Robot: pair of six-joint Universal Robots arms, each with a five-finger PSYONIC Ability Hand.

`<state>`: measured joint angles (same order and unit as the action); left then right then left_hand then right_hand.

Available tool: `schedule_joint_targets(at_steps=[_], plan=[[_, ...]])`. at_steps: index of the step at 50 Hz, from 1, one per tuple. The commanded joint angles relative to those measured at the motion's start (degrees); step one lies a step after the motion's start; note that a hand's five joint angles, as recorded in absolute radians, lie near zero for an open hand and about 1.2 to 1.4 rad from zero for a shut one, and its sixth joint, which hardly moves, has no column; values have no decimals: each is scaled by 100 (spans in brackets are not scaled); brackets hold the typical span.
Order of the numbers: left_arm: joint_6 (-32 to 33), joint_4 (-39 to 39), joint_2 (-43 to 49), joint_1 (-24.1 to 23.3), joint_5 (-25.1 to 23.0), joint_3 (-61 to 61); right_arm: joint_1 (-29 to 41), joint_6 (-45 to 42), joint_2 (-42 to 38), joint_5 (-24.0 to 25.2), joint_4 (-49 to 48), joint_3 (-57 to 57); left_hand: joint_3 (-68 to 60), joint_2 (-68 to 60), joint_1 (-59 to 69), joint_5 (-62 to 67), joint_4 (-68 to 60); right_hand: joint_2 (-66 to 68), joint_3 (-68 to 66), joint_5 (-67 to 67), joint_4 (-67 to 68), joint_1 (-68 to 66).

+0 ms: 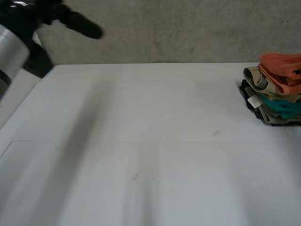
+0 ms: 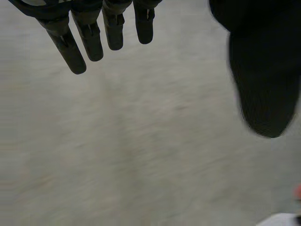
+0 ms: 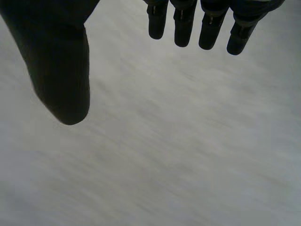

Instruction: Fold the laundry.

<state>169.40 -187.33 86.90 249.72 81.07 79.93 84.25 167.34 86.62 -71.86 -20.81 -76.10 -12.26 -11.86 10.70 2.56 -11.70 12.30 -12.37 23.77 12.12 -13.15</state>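
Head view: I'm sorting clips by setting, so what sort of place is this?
Probably a robotics lab or test bench rather than a home: a plain white table, a rough concrete wall behind it, and a stack of clothes at the table's right side, apparently working material.

Left robot hand (image 2: 89,40) and right robot hand (image 3: 59,61) both hover spread wide.

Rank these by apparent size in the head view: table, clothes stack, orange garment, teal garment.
1. table
2. clothes stack
3. orange garment
4. teal garment, mostly tucked under other layers, so only its visible part is ranked.
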Motion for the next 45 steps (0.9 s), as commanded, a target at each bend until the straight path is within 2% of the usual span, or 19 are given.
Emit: schedule_joint_targets(at_steps=[1, 6, 11, 15, 19, 23, 28, 34, 41, 45], plan=[[591, 486, 81, 700, 295, 496, 1260, 281, 22, 498, 261, -1116, 226, 186, -70, -256, 170, -230, 237, -2377, -212, 315], [1410, 513, 143, 1008, 313, 1042, 1708, 264, -215, 95, 534, -1486, 226, 186, -70, -256, 170, -230, 237, -2377, -212, 315], [1956, 504, 221, 1351, 384, 1315, 1955, 246, -356, -82, 578, -1600, 226, 186, -70, -256, 170, -230, 237, -2377, -212, 315], [2404, 539, 748, 1605, 384, 1429, 1973, 237, -392, -100, 684, -1618, 226, 186, -70, -256, 170, -230, 237, -2377, -212, 315], [3071, 583, 1214, 2176, 384, 1631, 1964, 211, -418, -100, 912, -1530, 226, 186, -70, -256, 170, -230, 237, -2377, -212, 315], [4010, 671, 1837, 2878, 366, 1894, 1964, 27, -585, -117, 983, -1504, 226, 186, -70, -256, 170, -230, 237, -2377, -212, 315], [4451, 663, 2260, 3380, 305, 2018, 1981, -202, -638, -310, 974, -1495, 226, 186, -70, -256, 170, -230, 237, -2377, -212, 315], [4523, 636, 2296, 3522, 287, 1992, 1990, -351, -682, -539, 965, -1486, 226, 186, -70, -256, 170, -230, 237, -2377, -212, 315], [4470, 619, 2234, 3373, 296, 1913, 1990, -360, -752, -557, 965, -1486, 226, 186, -70, -256, 170, -230, 237, -2377, -212, 315], [4286, 374, 2217, 2812, 305, 1676, 1982, -360, -752, -574, 948, -1478, 226, 186, -70, -256, 170, -230, 237, -2377, -212, 315]])
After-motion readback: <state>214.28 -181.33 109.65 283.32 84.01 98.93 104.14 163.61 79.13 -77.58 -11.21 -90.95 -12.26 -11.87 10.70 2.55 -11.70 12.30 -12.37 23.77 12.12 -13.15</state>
